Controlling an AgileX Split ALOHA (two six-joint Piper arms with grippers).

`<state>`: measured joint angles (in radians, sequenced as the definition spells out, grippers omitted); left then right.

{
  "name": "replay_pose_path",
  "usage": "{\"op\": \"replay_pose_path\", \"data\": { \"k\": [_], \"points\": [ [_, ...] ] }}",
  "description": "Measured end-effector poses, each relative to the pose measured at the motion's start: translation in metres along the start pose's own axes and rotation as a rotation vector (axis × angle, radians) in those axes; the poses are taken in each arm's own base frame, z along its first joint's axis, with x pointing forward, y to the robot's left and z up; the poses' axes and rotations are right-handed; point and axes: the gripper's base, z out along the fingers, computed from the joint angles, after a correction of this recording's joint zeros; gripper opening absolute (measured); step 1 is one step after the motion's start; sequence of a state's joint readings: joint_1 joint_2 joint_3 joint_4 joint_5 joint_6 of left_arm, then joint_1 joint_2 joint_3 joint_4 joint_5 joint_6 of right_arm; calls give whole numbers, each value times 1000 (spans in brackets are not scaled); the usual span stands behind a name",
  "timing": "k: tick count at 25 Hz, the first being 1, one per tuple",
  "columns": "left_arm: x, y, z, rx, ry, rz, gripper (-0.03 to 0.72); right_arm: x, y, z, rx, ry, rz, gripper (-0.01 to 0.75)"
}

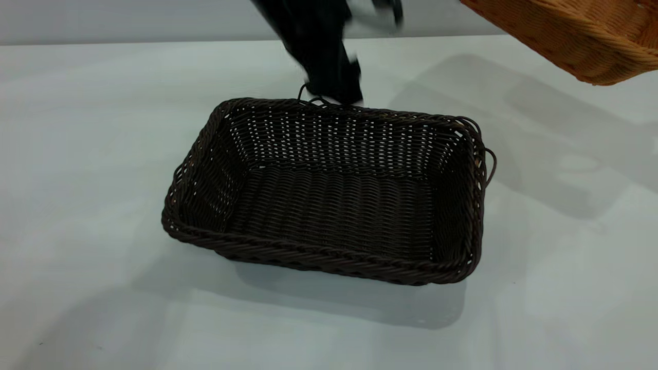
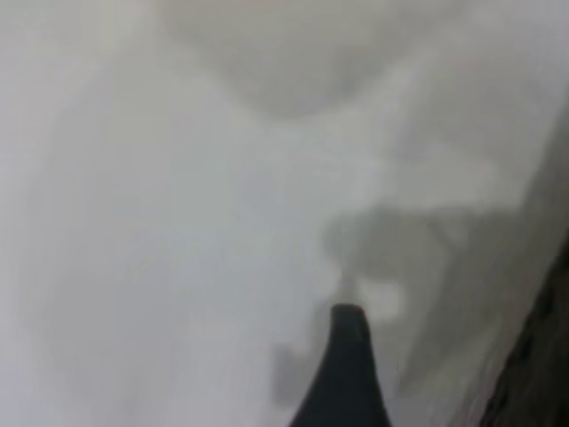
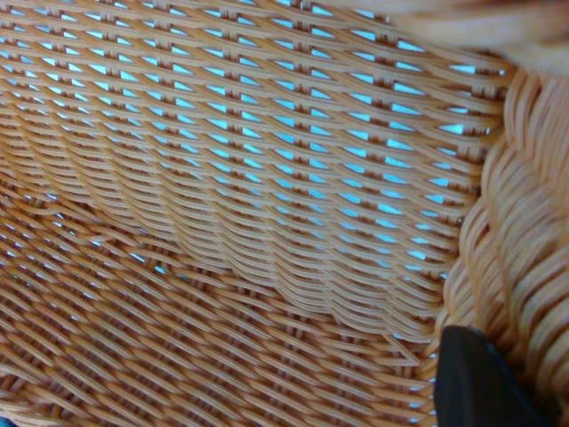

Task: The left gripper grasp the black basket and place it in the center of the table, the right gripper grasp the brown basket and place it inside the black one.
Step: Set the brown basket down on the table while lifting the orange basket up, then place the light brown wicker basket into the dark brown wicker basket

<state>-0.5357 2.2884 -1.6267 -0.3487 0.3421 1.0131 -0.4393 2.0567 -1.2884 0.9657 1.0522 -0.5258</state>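
— What sort of place is this?
— A robot test bench, likely a lab: a plain white desk [image 1: 92, 154] fills nearly the whole frame, with a bare grey wall [image 1: 128, 20] along the top edge.
— Anything else showing it?
— A black robot arm [image 1: 318, 46] reaches down at upper centre, and the only props are two wicker baskets.

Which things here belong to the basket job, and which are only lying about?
Belong to the job:
black basket, resting on the table
brown basket, lifted at the upper right
left gripper, behind the black basket

Lying about:
nothing else visible
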Motion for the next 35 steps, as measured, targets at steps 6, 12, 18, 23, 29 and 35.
{"op": "replay_pose_path", "data": {
  "k": [6, 12, 18, 23, 29, 35],
  "points": [
    [34, 74, -83, -121, -36, -412, 573, 18, 25, 4, 2, 86, -37, 63],
    [79, 119, -131, -240, -62, -624, 573, 69, 50, 29, 83, 207, -75, 63],
    [93, 126, -136, -249, -49, -658, 573, 128, 82, 82, 152, 337, -154, 63],
    [93, 126, -136, -247, -47, -658, 573, 158, 107, 114, 186, 358, -211, 63],
    [93, 126, -136, -247, -47, -654, 573, 168, 96, 145, 245, 379, -188, 63],
    [93, 126, -136, -247, -46, -645, 573, 167, 82, 158, 279, 386, -161, 94]
  ]
}}
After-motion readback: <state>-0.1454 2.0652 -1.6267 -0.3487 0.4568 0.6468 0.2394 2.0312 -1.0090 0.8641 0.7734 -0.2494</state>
